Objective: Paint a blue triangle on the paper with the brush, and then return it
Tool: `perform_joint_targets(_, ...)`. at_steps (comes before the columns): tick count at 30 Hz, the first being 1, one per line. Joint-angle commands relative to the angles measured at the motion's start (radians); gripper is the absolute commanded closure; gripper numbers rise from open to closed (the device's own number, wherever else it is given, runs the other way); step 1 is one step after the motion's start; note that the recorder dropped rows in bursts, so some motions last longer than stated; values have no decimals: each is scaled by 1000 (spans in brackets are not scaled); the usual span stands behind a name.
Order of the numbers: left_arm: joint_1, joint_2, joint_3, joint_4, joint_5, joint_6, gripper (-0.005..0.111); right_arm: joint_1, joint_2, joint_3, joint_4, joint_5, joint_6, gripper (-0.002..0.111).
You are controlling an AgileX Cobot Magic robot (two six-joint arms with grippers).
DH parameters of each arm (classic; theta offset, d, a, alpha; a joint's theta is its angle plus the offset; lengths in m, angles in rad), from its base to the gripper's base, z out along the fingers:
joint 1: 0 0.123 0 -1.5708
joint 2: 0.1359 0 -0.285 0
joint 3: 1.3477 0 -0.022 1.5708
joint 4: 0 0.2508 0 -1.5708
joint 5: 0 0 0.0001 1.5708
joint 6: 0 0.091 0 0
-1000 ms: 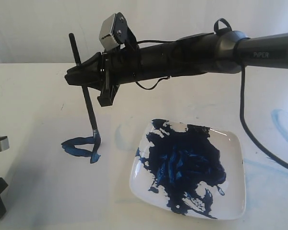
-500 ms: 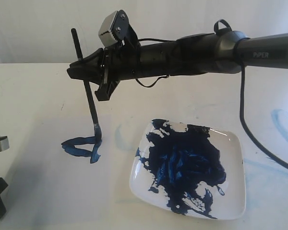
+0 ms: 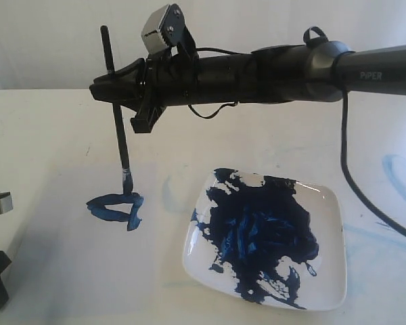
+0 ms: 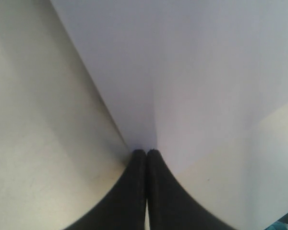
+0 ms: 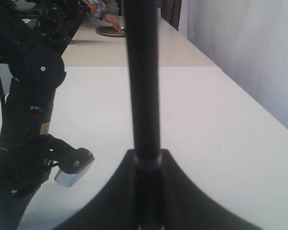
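1. The right gripper (image 3: 109,89) is clamped on the brush (image 3: 120,135). The brush stands nearly upright with its bristles down, just above the triangle (image 3: 115,208) and seemingly clear of it.
2. The triangle looks closed. It sits on the paper (image 3: 111,233), toward the left edge of the counter (image 3: 47,135), so I judge that only the return is left.
3. The plate (image 3: 328,271) lies to the right of the brush, on the holding arm's side.
4. The left gripper (image 4: 146,155) has its jaws together and holds nothing.
5. The right arm (image 3: 374,76) reads "PIPER".
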Motion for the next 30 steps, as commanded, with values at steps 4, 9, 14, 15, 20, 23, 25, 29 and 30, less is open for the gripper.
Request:
perform_joint_targets(4,1,1,9,5,-30,-5,107,-1,-102,2,10,82,80,108)
perform_joint_targets(9,1,1,9,4,-28,-5,107,1,-147,8,-62,80,176,108)
perform_joint_targets(14,1,1,9,-1,-42,-5,107,-1,-248,96,-96,0,210,108)
perform_joint_targets(15,1,1,9,-1,-42,-5,107,-1,-273,116,-107,-35,210,108)
perform_joint_targets(20,1,1,9,-1,-40,-5,107,-3,-433,256,-131,-181,227,108)
perform_joint_targets(23,1,1,9,-1,-40,-5,107,-9,-527,328,-134,-263,268,108)
perform_joint_targets(25,1,1,9,2,-40,-5,107,-26,-577,378,-134,-286,292,108)
perform_joint_targets(29,1,1,9,2,-40,-5,107,-94,-676,470,-145,-294,385,108)
perform_joint_targets(30,1,1,9,2,-40,-5,107,-115,-702,489,-157,-304,413,108)
